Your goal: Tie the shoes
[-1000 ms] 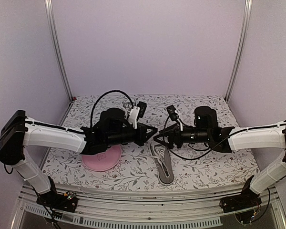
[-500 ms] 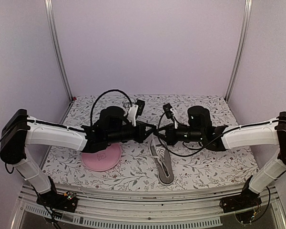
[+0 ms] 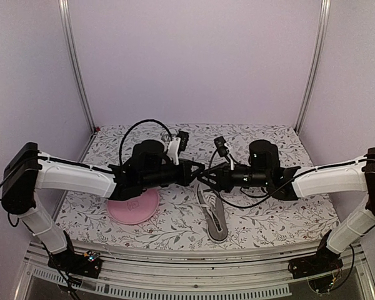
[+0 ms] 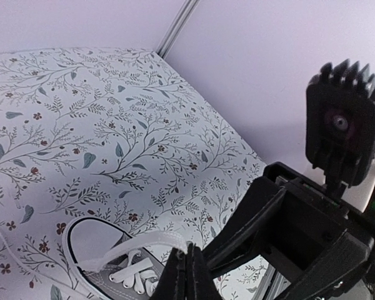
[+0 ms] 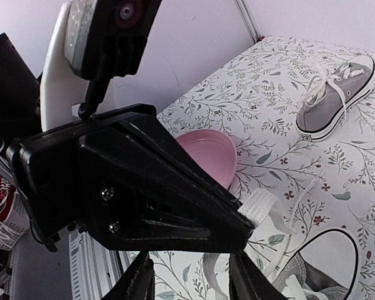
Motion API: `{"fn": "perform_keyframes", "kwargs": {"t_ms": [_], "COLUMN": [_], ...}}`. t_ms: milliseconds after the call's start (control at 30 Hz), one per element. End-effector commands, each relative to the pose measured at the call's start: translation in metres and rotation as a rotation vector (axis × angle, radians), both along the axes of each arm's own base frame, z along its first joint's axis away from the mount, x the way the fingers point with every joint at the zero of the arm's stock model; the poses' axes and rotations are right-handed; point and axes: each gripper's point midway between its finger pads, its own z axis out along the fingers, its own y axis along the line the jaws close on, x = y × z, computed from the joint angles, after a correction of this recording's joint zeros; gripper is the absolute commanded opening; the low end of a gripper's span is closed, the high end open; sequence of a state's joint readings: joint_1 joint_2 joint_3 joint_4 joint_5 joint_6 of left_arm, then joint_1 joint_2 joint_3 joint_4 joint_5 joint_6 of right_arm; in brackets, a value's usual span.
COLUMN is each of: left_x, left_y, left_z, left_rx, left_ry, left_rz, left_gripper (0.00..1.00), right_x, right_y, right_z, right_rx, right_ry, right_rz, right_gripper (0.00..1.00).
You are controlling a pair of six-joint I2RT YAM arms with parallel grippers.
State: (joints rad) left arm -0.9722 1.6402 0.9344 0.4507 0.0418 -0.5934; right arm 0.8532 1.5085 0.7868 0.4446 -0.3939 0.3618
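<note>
Tying looks barely begun: the left gripper (image 5: 242,226) is clamped on the lace (image 5: 260,208) of the shoe (image 3: 214,215) near the table's (image 3: 287,219) front edge, the right gripper (image 5: 190,282) has its fingers apart beside it, and no knot shows yet.

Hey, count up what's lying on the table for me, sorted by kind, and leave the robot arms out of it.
Grey sneakers: 2, the near sneaker and the far sneaker
Pink plate: 1
Total: 3
</note>
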Motion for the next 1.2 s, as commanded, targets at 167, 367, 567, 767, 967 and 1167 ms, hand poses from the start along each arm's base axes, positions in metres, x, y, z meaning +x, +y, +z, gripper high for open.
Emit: {"fn": "perform_keyframes", "kwargs": {"t_ms": [167,367,567,767,967,1167], "left_x": [0.003,0.0,-0.004,-0.033,-0.057,-0.057], "left_y": [-0.004,-0.004,0.017,0.037,0.018,0.009], "left_z": [0.006,-0.001,-0.019,-0.058,-0.084,-0.102], "left_rx": [-0.031,-0.026,-0.024,-0.131,-0.252,-0.302], "left_ry": [0.015,0.035,0.125,0.414,0.616,0.71], "left_rz": [-0.009,-0.016,0.07,0.133,0.093,0.096], "left_gripper": [0.0,0.0,0.55,0.64,0.63,0.64], "right_x": [0.017,0.029,0.048,0.044,0.037,0.038], "right_y": [0.02,0.014,-0.039,-0.088,-0.099,-0.098], "right_z": [-0.008,0.013,0.006,-0.029,-0.053,-0.048], "right_rx": [-0.018,0.01,-0.026,-0.073,-0.092,-0.078], "right_ry": [-0.018,-0.046,0.01,0.139,0.211,0.207], "right_rz": [-0.01,-0.101,-0.389,-0.539,-0.564,-0.566], "right_gripper": [0.36,0.11,0.02,0.02,0.02,0.02]}}
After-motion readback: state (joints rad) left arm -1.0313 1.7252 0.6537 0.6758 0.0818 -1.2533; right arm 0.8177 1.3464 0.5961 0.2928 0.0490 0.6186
